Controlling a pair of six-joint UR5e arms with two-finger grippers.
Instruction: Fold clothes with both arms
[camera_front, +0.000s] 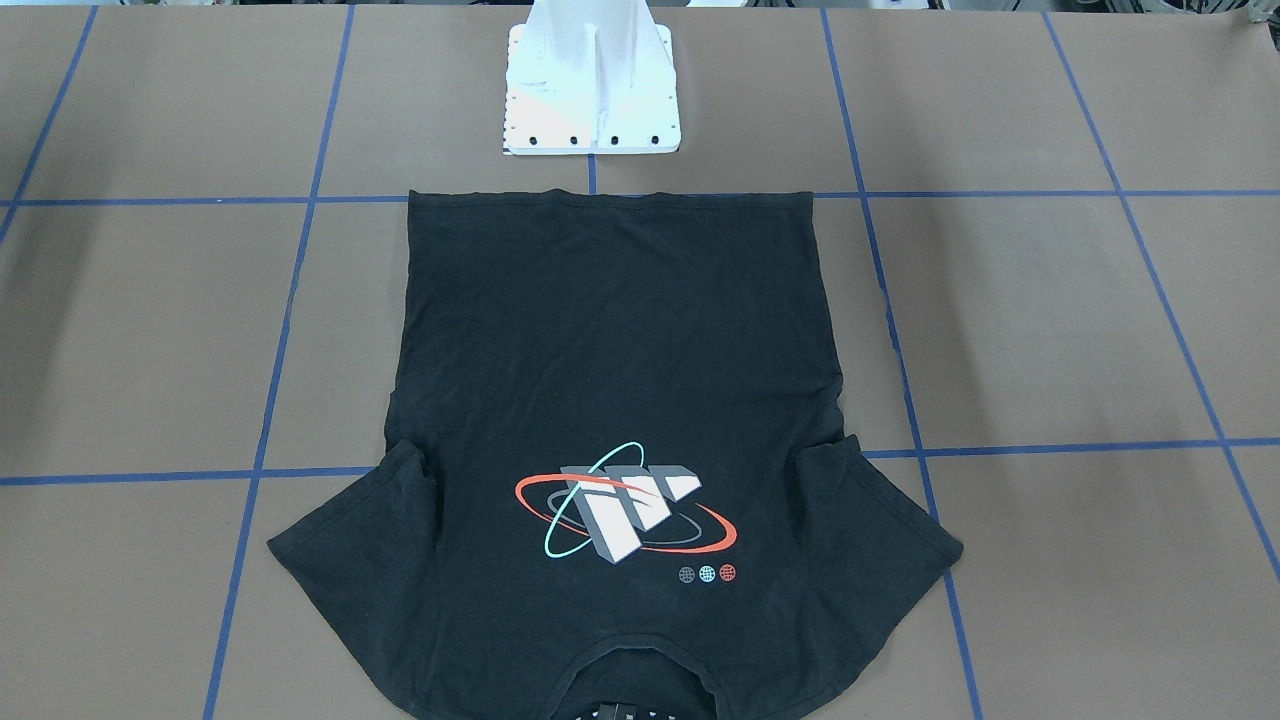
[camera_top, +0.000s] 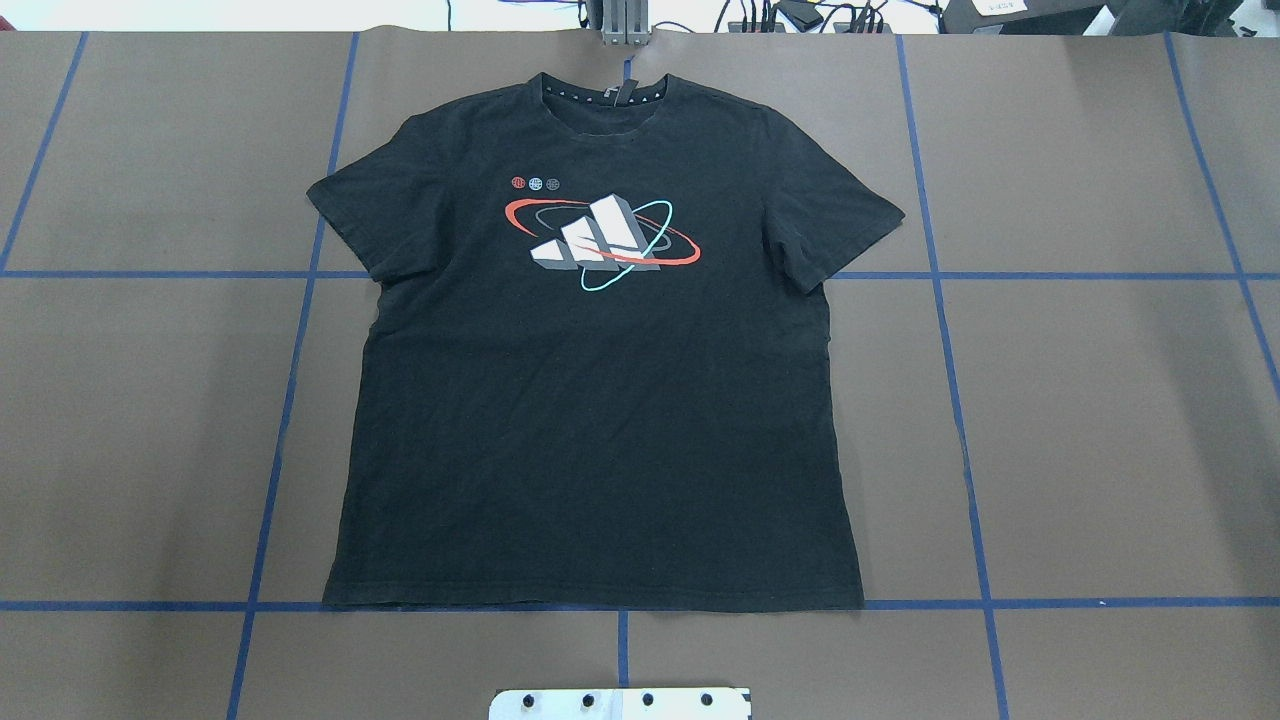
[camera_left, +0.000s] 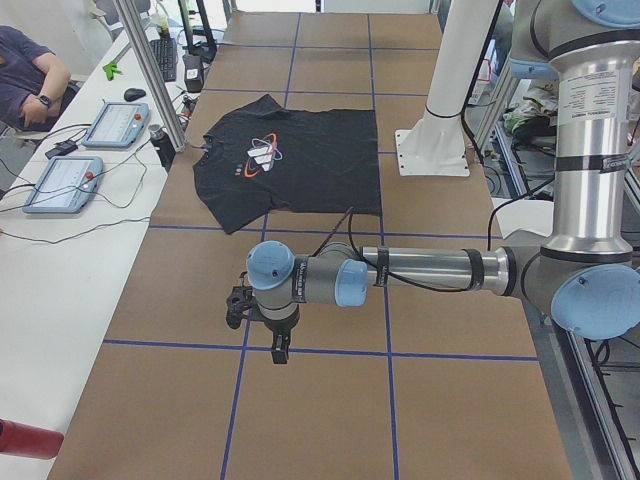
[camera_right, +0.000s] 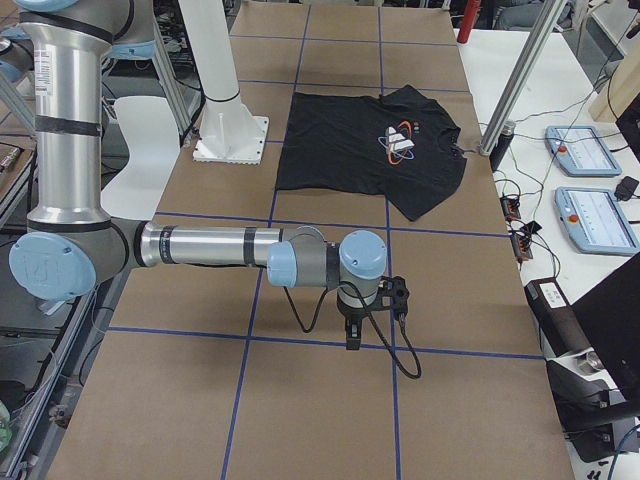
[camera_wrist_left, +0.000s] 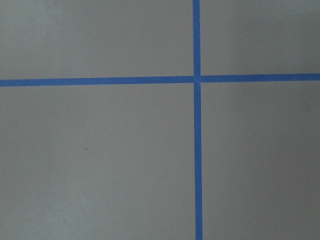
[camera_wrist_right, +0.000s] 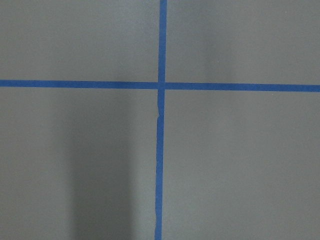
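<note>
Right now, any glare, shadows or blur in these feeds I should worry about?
Front-facing view: white pedestal base blown out, T-shirt print sharp. Right wrist view: broad shadow band over the table beside the tape line. Left wrist view: even light, slightly soft.

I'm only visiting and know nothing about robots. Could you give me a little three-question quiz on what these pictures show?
1. True or false: the black T-shirt lies flat, print side up.
2. Seen from the white pedestal base, the collar lies: A) at the near end B) at the far end C) off to one side.
3. Fill in: of the left pincer and right pincer, ____ touches the shirt.
Key: 1 true; 2 B; 3 neither.
</note>
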